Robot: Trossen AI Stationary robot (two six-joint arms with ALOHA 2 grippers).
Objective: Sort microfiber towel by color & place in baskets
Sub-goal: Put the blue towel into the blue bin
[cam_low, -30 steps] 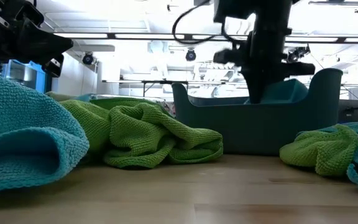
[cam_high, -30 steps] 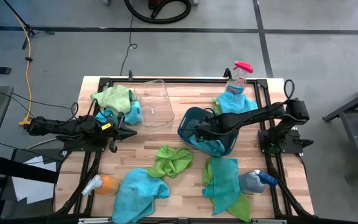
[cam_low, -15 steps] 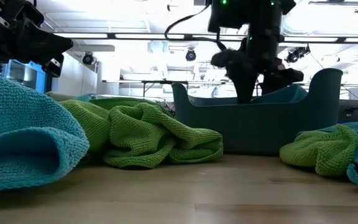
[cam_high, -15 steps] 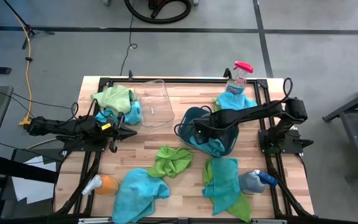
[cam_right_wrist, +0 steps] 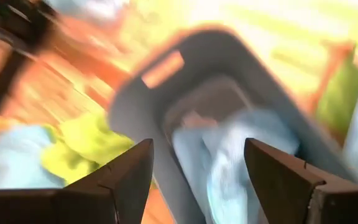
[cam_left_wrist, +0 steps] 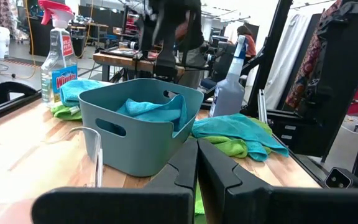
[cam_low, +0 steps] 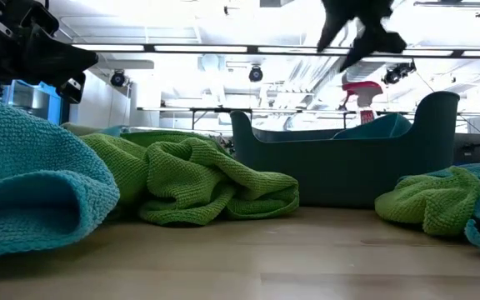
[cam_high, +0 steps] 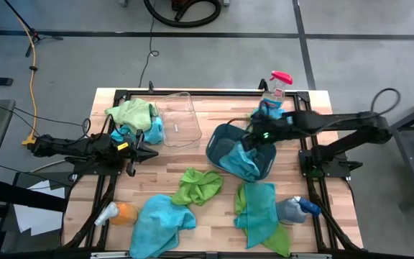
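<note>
1. Rising out of the teal basket point(cam_high: 240, 150), the right arm is now stretching over the basket's far edge; a second ago it was reaching down inside.
2. Sitting in that basket is a blue towel point(cam_high: 244, 160), lying loose.
3. Waiting on the table are more towels: a green towel point(cam_high: 200, 185) at centre, a second blue towel point(cam_high: 160, 219) in front, a blue-and-green pair point(cam_high: 259, 208) just before the basket.
4. Standing empty beside the left arm is the clear basket point(cam_high: 176, 119), and the green towel is lying between the two arms, somewhat nearer the left one.
5. Hovering above the basket, the right gripper point(cam_right_wrist: 197, 177) is showing its jaws spread wide, holding nothing.
6. Parking near the clear basket, the left gripper point(cam_left_wrist: 197, 163) is keeping its fingers pressed together, empty.
</note>
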